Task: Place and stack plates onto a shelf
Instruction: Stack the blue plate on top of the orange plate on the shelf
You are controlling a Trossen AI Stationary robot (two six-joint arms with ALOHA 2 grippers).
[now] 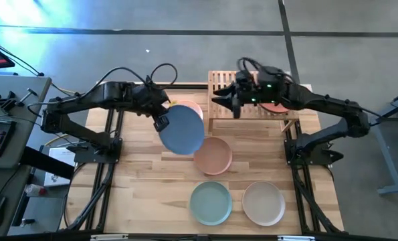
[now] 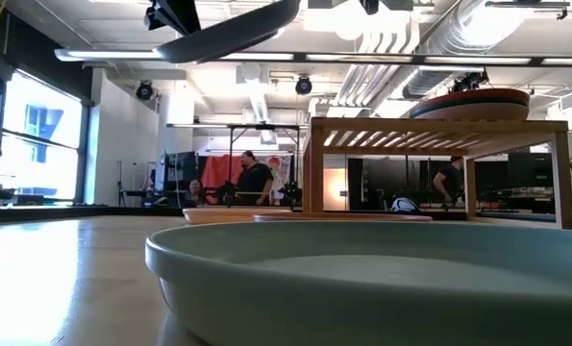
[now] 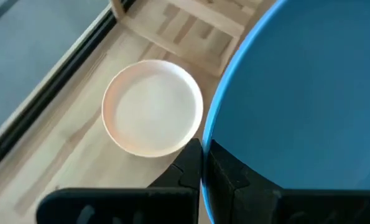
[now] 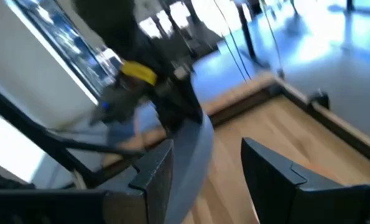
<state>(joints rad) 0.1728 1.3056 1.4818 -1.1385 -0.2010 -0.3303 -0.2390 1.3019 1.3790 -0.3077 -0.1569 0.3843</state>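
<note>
My left gripper (image 1: 162, 122) is shut on a light blue plate (image 1: 182, 128), raised above the table just left of the shelf (image 1: 249, 100). In the low view this plate (image 2: 230, 33) hangs high and tilted. The shelf (image 2: 439, 129) is a pale slatted rack. A stack with a rust red plate (image 2: 473, 103) rests on its right half. My right gripper (image 1: 224, 104) hovers open over the shelf's left half and touches nothing; the right wrist view (image 4: 203, 177) looks toward the blue plate (image 4: 194, 152). A pale pink plate (image 3: 152, 107) lies flat on the table, below the blue one. My left gripper pinches the light blue plate by its rim (image 3: 204, 155), which passes edge-on between the two fingers (image 3: 188, 168), one on each face. The fingers come from the table's left side. The plate is lifted clear and tilted.
On the table lie a salmon plate (image 1: 213, 155), a mint plate (image 1: 211, 203) and a beige plate (image 1: 263, 203), the last two near the front edge. The mint plate (image 2: 362, 279) fills the low view's foreground. People stand in the room beyond.
</note>
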